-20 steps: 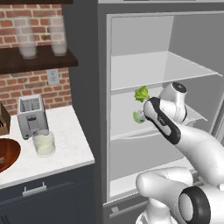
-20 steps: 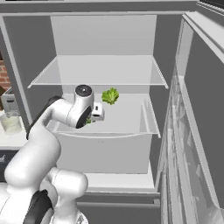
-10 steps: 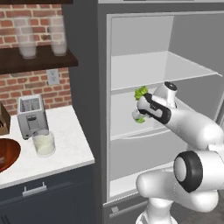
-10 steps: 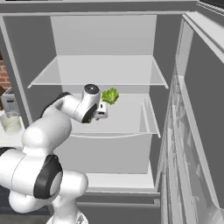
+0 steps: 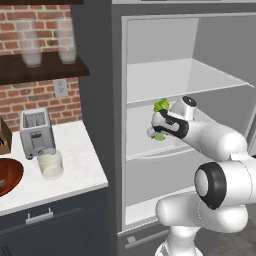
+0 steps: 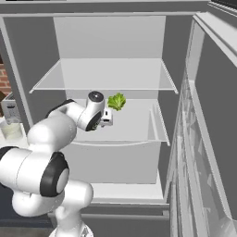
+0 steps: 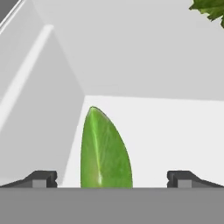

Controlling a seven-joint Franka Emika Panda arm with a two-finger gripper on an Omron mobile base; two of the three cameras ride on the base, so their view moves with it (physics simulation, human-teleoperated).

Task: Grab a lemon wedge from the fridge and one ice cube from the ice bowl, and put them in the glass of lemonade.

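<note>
The fridge [image 5: 200, 75] stands open, its door [image 6: 208, 115] swung to the right. On its middle white shelf lies the lemon wedge [image 7: 105, 151], smooth and yellow-green, pointed end up in the hand view. My gripper [image 7: 111, 179] is open, with the wedge's near end between the two fingertips [image 7: 41, 178] and a gap on each side. The gripper [image 5: 152, 132] reaches in over the shelf's left part [image 6: 107, 118]. On the counter stand the glass of lemonade [image 5: 50, 164] and the ice bowl [image 5: 7, 175], cut by the frame edge. The ice cube is out of view.
A ruffled leafy green bunch [image 5: 161, 105] sits just behind the hand on the same shelf [image 6: 116, 101]. A toaster [image 5: 34, 131] stands behind the lemonade. Tall frosted glasses [image 5: 30, 47] line a dark wall shelf. The fridge's left wall is close beside the wedge.
The arm has stretched further into the fridge, carrying the hand left and deeper along the middle shelf, closer to the leafy bunch. The jaws have stayed open.
</note>
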